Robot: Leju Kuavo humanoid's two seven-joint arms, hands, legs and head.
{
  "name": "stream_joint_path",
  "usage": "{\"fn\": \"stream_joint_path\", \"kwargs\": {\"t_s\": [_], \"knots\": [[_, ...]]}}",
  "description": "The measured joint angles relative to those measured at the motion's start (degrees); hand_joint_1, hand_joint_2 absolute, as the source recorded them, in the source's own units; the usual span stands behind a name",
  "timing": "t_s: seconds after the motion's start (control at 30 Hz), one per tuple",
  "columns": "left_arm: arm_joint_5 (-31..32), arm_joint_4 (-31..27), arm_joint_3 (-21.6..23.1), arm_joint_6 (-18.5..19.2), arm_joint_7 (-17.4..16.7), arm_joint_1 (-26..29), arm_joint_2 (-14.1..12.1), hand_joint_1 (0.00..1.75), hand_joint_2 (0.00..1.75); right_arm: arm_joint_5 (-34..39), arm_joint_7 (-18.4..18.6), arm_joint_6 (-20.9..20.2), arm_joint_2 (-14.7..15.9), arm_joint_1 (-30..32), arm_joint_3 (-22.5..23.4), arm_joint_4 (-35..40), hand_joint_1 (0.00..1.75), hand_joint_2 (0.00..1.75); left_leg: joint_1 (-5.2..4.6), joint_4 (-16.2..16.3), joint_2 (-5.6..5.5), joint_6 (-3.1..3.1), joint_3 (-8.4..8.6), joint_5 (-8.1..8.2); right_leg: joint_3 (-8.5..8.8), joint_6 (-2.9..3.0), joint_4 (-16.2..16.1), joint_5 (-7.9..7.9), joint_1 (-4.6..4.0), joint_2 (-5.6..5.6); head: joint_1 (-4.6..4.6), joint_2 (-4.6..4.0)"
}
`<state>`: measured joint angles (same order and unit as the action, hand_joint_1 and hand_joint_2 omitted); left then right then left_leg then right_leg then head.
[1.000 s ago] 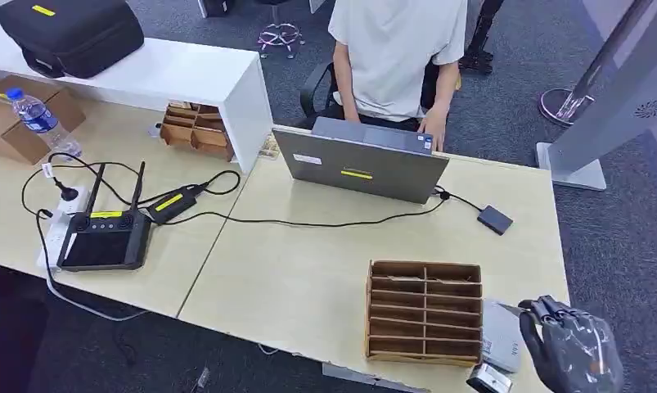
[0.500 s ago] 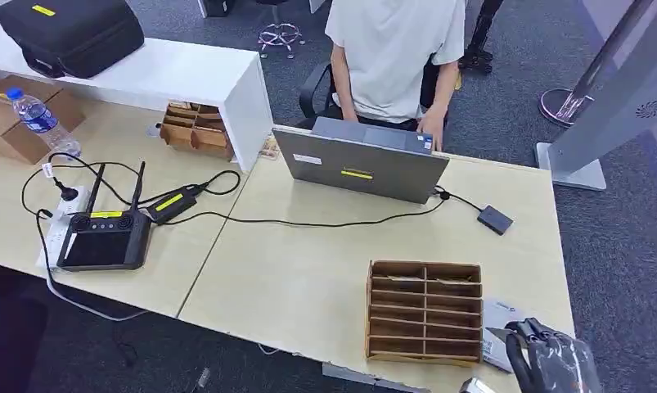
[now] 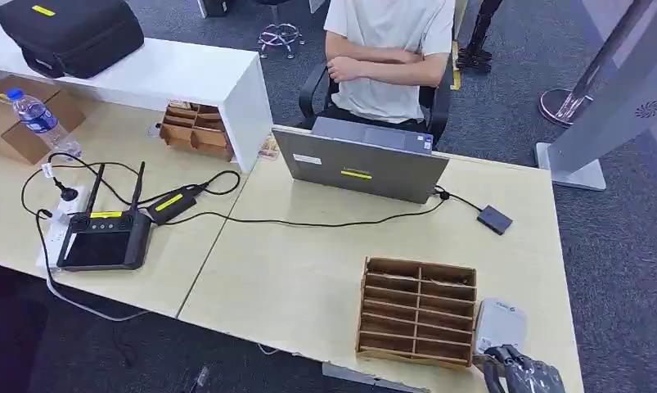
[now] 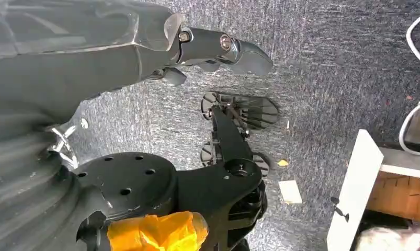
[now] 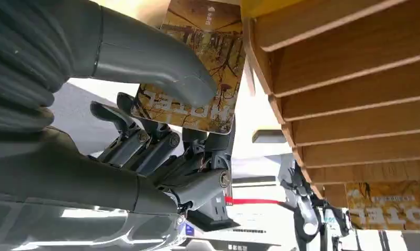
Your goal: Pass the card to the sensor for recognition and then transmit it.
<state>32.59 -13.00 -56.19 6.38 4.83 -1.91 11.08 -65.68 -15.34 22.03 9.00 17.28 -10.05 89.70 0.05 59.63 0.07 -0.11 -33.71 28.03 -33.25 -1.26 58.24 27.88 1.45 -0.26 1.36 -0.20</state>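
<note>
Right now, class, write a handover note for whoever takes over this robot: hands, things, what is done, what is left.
Left hand: hangs over the floor, holds nothing.
Right hand: pinches the card beside the rack.
Flat white device, likely the sensor: right of the rack.
Done: card gripped.
Left: show it to the sensor, then hand it over.

Desk layout, as we see it from above

We find the laptop at upper centre, the slotted rack lower right, the controller at left.
</note>
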Motion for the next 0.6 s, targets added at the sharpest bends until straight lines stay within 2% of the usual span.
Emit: {"fn": "stream_joint_path", "kwargs": {"t_s": [0.37, 0.53, 0.6], "knots": [[1.1, 0.0, 0.0, 0.1, 0.0, -0.2, 0.0, 0.00, 1.75, -1.0, -0.1, 0.7, -0.3, -2.1, -0.4, -0.4, 1.75, 1.75, 0.00, 0.0, 0.01, 0.00, 0.00, 0.00, 0.01, 0.00, 0.0, 0.00, -0.01, 0.02, 0.00, 0.00], [2.6, 0.0, 0.0, 0.3, -0.1, -0.2, 0.0, 0.00, 1.75, -4.0, -1.0, 4.6, -0.6, -4.7, 0.0, 3.3, 1.75, 1.75, 0.00, 0.0, 0.03, 0.00, 0.01, -0.01, 0.00, 0.01, 0.0, -0.01, -0.01, 0.04, 0.02, 0.00], [2.9, 0.0, 0.0, 0.3, -0.2, -0.2, 0.0, 0.00, 1.75, -4.6, -1.0, 5.0, -0.9, -6.1, 0.3, 5.6, 1.75, 1.75, 0.00, 0.0, 0.08, 0.00, 0.05, -0.01, 0.01, 0.01, 0.0, -0.01, -0.02, 0.06, 0.02, 0.00]]}}
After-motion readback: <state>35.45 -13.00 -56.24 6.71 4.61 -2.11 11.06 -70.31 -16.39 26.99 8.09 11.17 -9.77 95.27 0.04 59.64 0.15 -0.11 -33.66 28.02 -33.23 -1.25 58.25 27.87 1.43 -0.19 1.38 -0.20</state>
